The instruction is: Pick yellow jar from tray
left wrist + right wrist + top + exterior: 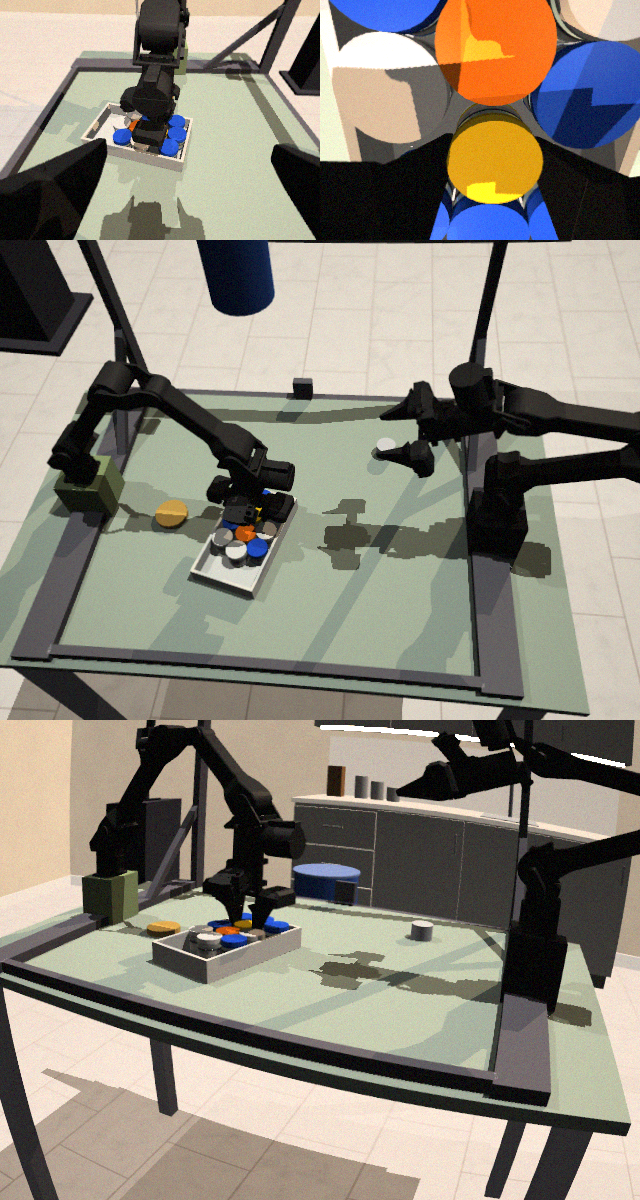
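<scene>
The yellow jar [495, 160] stands in the white tray [242, 544], packed among an orange jar [495, 50], blue jars [590, 95] and white jars [385, 90]. My right gripper [491, 142] is down in the tray, with its two fingers pressed against opposite sides of the yellow jar, below the cap. In the exterior view, the right gripper [246, 918] points straight down over the yellow cap [242, 924]. My left gripper [386, 435] is wide open and empty. It is held high above the far side of the table, well away from the tray [137, 137].
A flat orange disc [171, 512] lies on the table beside the tray. A short grey-white cylinder [385, 443] stands near the far side, below the left gripper. A green block [90, 485] carries the right arm's base. A small black box [302, 387] sits on the back rim.
</scene>
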### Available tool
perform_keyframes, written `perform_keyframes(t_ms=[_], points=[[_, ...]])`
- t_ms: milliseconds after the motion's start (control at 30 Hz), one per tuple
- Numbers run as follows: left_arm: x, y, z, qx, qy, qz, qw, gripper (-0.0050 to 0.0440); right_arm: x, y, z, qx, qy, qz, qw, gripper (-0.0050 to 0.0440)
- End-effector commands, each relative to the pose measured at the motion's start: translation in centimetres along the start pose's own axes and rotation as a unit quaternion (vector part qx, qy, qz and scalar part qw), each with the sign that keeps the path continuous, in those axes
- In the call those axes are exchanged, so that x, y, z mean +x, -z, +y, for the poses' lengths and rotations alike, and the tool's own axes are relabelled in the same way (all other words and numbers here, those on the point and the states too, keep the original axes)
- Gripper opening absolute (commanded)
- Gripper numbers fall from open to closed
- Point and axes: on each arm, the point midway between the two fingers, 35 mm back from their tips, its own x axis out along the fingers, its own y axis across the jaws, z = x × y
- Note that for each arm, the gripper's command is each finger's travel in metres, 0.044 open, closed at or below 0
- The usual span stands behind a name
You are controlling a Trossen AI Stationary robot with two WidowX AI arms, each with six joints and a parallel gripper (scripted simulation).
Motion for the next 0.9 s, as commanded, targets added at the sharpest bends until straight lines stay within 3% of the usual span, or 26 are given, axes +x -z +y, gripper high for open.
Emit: perform_keyframes(t_ms=[0,67,200,367,567,667,867], points=[[-0.2,-0.6,0.1,0.000,-0.002,-0.007,1.000,0.0440,-2.9,0.1,1.2,0.003,-0.031,0.004,1.000,0.0081],[-0.2,-0.6,0.1,0.000,-0.002,-0.007,1.000,0.0440,-2.9,0.1,1.2,0.003,-0.031,0.004,1.000,0.0081],[-0.2,-0.6,0.1,0.000,-0.002,-0.007,1.000,0.0440,-6.3,0.1,1.0,0.003,-0.031,0.004,1.000,0.0000],[-0.2,-0.6,0.1,0.000,-0.002,-0.007,1.000,0.0440,-11.6,0.1,0.7,0.003,-0.031,0.004,1.000,-0.0002],[-0.2,-0.6,0.1,0.000,-0.002,-0.007,1.000,0.0440,-15.6,0.1,0.5,0.003,-0.031,0.004,1.000,-0.0005],[-0.2,-0.6,0.1,0.000,-0.002,-0.007,1.000,0.0440,-15.2,0.1,0.5,0.003,-0.024,0.003,1.000,-0.0005],[-0.2,-0.6,0.1,0.000,-0.002,-0.007,1.000,0.0440,-15.2,0.1,0.5,0.003,-0.024,0.003,1.000,-0.0050]])
